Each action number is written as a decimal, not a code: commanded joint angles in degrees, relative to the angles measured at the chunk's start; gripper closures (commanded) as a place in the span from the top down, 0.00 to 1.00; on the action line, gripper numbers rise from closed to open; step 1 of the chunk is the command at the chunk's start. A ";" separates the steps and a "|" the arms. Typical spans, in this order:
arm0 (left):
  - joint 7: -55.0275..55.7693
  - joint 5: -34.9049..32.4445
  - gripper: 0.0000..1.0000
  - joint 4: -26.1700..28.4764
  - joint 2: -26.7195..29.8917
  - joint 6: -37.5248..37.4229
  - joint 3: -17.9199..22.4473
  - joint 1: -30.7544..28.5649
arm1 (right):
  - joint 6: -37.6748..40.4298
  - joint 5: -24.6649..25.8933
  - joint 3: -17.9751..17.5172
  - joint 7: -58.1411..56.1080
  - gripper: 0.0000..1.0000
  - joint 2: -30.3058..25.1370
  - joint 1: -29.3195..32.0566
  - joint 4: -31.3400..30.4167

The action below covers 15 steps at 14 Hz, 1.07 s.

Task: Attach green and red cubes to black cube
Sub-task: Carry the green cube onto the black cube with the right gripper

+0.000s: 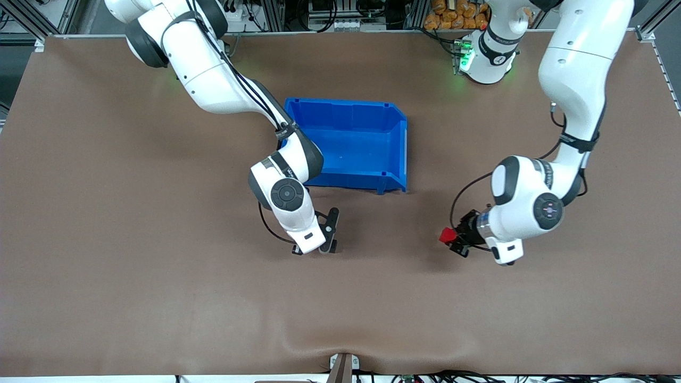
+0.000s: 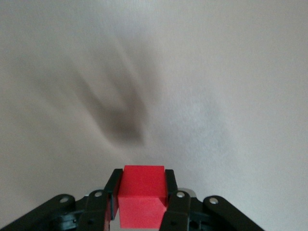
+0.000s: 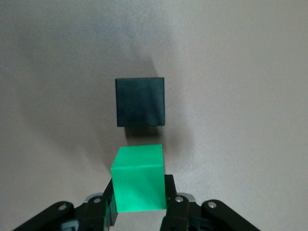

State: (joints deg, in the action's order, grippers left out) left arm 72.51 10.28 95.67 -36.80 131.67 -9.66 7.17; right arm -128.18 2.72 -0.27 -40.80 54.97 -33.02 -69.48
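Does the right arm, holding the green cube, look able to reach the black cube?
Probably yes: the right claw holds the green cube just short of the black cube, with only bare table between.

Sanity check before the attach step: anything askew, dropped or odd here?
Nothing stands out. The left tool is shut squarely on the small bright red cube over bare table; the right tool is shut on the small bright green cube, lined up with the upright matte black cube. The blue plastic bin sits upright.
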 commanded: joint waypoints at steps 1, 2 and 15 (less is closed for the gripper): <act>4.72 0.71 0.00 -2.59 -1.60 -0.36 0.35 1.35 | -0.75 1.05 0.53 1.33 0.16 2.07 -0.91 2.59; 7.35 0.36 0.00 -4.42 -2.91 -0.36 0.35 1.62 | -0.75 1.05 0.53 1.33 0.16 2.25 -0.91 2.94; 18.01 3.08 0.00 -9.97 -6.36 -0.27 0.26 7.33 | -0.75 2.54 0.71 1.51 1.00 2.95 -1.70 3.83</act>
State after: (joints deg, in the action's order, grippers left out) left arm 88.93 12.00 87.22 -43.03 131.70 -9.77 13.01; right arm -129.38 3.32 -0.05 -40.72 57.00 -34.12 -67.56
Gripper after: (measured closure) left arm 0.604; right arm 0.357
